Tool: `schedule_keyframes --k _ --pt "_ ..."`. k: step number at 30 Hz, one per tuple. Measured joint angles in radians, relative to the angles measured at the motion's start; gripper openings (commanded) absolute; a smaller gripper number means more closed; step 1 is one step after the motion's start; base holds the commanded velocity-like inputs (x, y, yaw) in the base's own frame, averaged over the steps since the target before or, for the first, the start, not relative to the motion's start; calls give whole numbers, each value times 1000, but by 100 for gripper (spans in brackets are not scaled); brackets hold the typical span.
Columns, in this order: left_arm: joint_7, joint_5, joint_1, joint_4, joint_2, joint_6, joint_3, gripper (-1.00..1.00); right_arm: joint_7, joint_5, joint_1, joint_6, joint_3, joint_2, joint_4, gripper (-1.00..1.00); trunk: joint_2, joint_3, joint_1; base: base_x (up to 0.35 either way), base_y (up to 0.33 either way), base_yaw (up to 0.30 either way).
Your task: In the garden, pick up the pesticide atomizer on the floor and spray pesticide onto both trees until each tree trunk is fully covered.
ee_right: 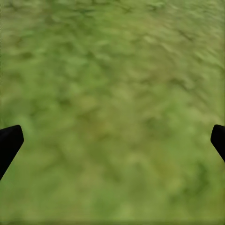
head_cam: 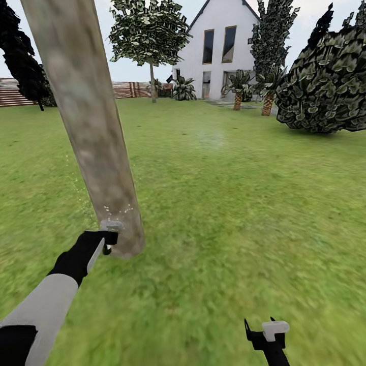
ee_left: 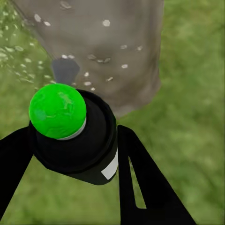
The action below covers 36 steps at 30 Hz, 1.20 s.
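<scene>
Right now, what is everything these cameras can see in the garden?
Tree trunk: one, mottled grey-tan, close ahead at the left, leaning in the head view.
Pesticide: white specks on and beside the trunk's base.
Pesticide atomizer: one, black with green top, aimed at the trunk.
Leafy trees: several, dark green, far back by the fence and the house.
Fence: brown slats, far left.
House: one, white, far centre.
Palms: two, short, before the house.
Bush: one, big, dark, right.
Lawn: green, all around.
Left hand: black, gripping the atomizer.
Right hand: black, open over grass.
</scene>
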Motion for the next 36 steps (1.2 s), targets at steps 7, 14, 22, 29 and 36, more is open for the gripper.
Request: schedule_keyframes --k 7,14,22,29,36 --pt "-42 7 -1 -59 -46 49 -9 -100 0 -1 0 0 0 0 0 100 0 0 0 0 0 0" --pt "-44 1 0 -101 24 92 21 -100 0 0 0 0 0 0 0 100 0 0 0 0 0 0" --pt "-43 8 1 -192 9 142 43 -100 0 0 0 0 0 0 0 100 0 0 0 -65 0 0" --pt "-43 -6 -3 -260 -22 170 47 -100 1 0 0 0 0 0 0 100 0 0 0 -1 0 0" --pt "-45 21 0 -369 31 299 43 -100 0 0 0 0 0 0 0 100 0 0 0 0 0 0"
